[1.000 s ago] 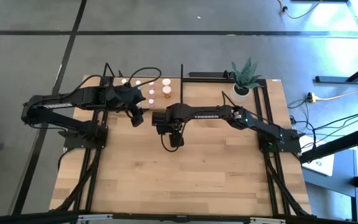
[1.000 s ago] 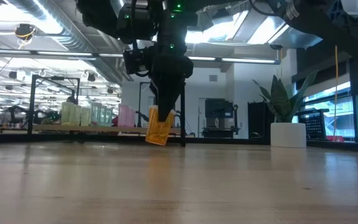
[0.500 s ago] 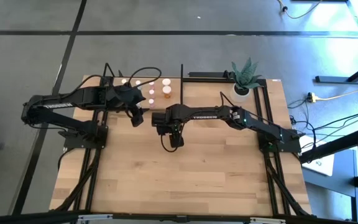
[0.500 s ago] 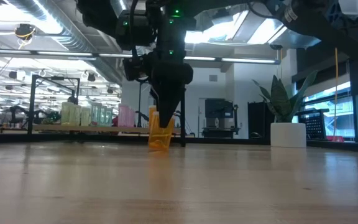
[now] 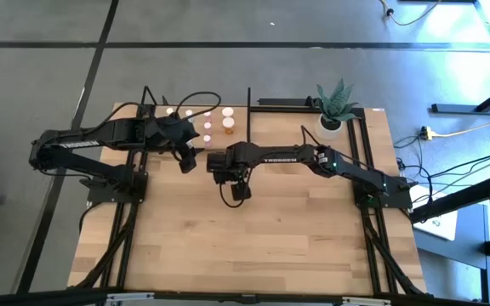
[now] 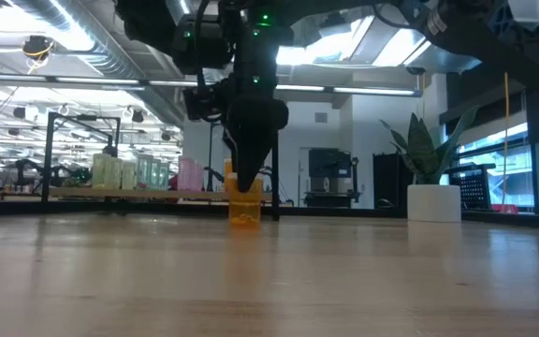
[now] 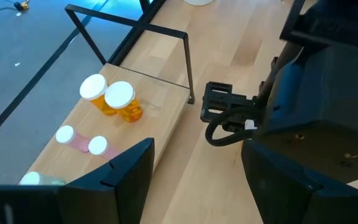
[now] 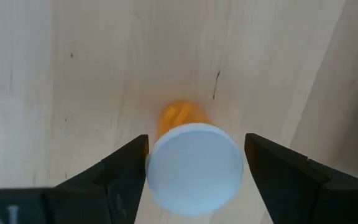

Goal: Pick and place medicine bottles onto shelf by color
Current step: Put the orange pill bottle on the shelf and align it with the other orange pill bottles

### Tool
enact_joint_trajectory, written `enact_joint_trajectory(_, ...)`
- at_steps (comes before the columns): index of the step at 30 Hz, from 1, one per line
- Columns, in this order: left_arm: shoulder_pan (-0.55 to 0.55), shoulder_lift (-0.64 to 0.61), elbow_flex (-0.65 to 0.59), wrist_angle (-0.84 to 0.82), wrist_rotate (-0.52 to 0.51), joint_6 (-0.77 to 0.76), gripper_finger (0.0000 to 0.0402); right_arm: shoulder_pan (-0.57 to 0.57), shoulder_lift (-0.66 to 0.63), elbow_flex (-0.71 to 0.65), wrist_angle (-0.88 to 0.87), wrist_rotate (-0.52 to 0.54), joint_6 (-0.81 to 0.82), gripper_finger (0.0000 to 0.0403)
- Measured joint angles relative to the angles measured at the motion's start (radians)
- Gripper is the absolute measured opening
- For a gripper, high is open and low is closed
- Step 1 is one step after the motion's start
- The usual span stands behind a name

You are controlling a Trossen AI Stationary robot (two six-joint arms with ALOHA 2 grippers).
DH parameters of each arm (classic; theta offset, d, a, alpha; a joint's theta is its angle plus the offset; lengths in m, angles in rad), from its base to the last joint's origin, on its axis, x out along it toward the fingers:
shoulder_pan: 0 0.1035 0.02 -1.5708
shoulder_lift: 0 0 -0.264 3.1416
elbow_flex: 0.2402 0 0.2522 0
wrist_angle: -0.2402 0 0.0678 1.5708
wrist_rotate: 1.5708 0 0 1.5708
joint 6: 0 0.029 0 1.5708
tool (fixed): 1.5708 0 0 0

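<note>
My right gripper [image 5: 239,194] points down at mid-table and is open around an orange medicine bottle [image 6: 244,204] with a white cap [image 8: 194,168]. The bottle stands upright below the fingers. My left gripper [image 5: 190,160] is open and empty, just in front of the shelf [image 5: 196,121], left of the right gripper. On the shelf [image 7: 160,106] stand two orange bottles [image 7: 114,98], two pink bottles [image 7: 84,142] and several green ones [image 7: 37,180], all on their bases. The shelf's bottles also show in the low view [image 6: 134,173]. My right gripper has the bottle's white cap [image 8: 160,171] between its two open fingers [image 8: 126,180], which come from above and point down. The bottle stands upright under the fingers, its orange base [image 6: 244,223] at the table's surface.
A white plant pot [image 5: 331,124] with a green plant stands at the table's far right corner. The shelf's black end bar [image 7: 188,68] rises between the shelf and my right gripper. Bare wooden tabletop [image 5: 253,246] lies toward the near edge.
The orange bottle in my right gripper has swung from tilted to upright and its base has come down to the table's surface. My right gripper has opened around the cap.
</note>
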Motion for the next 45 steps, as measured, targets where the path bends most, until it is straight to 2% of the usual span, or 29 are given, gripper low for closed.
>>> enact_joint_trajectory(15,-0.001,0.000,0.000,-0.002,0.001,0.000,0.0235,-0.002,-0.087,0.003,-0.097,0.000,0.031,0.0267)
enact_joint_trajectory(17,-0.010,0.000,0.000,-0.019,0.025,0.000,0.0235,-0.002,-0.106,0.003,-0.124,0.000,0.032,0.0267)
enact_joint_trajectory(22,-0.068,0.000,0.000,-0.057,0.089,0.027,0.0235,-0.002,-0.189,0.003,-0.151,-0.007,0.087,0.0267)
enact_joint_trajectory(30,-0.180,0.021,0.000,-0.032,0.095,0.132,0.0235,0.014,-0.355,0.003,-0.194,-0.007,0.204,0.0267)
enact_joint_trajectory(34,-0.200,0.074,0.000,0.011,0.111,0.132,0.0235,0.037,-0.440,0.003,-0.191,-0.008,0.236,0.0267)
enact_joint_trajectory(39,-0.200,0.186,0.000,0.106,0.183,0.169,0.0235,0.067,-0.530,0.003,-0.191,-0.007,0.236,0.0267)
enact_joint_trajectory(45,-0.199,0.326,0.000,0.202,0.192,0.187,0.0235,0.094,-0.604,0.003,-0.228,-0.007,0.190,0.0267)
